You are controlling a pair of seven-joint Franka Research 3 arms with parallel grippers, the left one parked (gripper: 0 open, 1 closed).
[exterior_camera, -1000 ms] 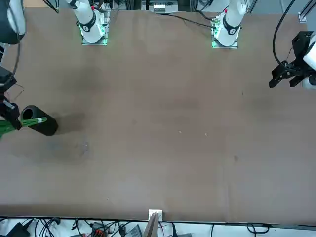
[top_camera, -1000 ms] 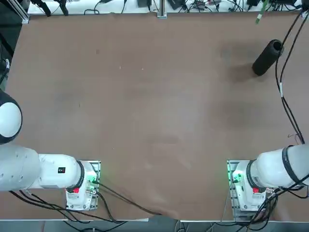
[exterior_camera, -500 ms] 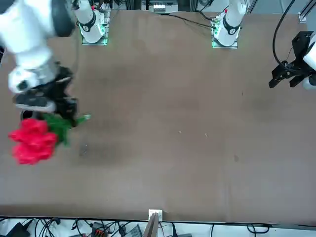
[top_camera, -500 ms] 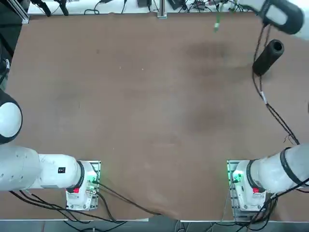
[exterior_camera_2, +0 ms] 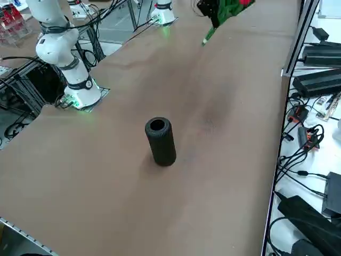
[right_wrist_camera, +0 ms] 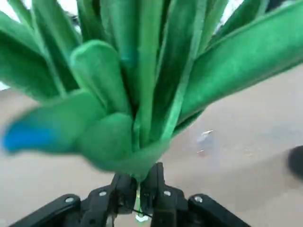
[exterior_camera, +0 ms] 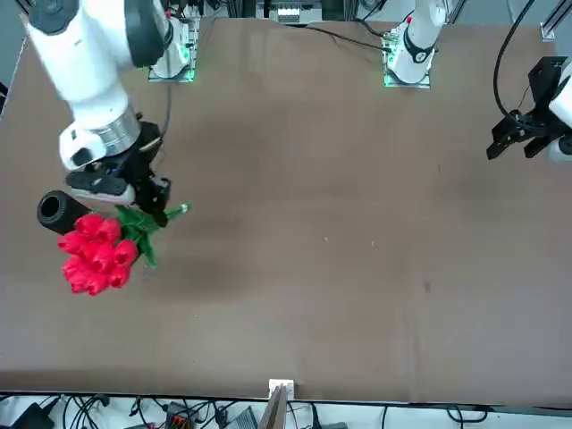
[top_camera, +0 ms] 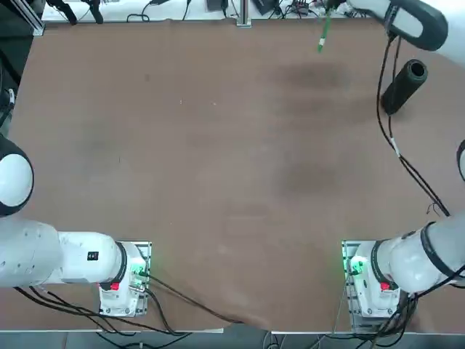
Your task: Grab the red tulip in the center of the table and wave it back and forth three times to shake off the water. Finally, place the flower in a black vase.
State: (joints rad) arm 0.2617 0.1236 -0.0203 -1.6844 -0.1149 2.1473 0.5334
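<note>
- The right arm's black two-finger claw (exterior_camera: 147, 198) is pinched tight on the thin green stem of the bunch of red tulip heads with green leaves (exterior_camera: 94, 253).
- The flower hangs in the air, held out from the claw, heads pointing away from it and the pale stem tip poking out the other side.
- So the grab is done. I think the shaking is going on or nearly over — I can't count the waves.
- What is left: putting it in the plain black tube vase (exterior_camera_2: 161, 140), which stands just beside the claw, empty, on the table.
- The big flat brown tabletop (top_camera: 218, 145) is bare but for the vase.
- Past the table's edge lie cables and black boxes (exterior_camera_2: 317, 80).
</note>
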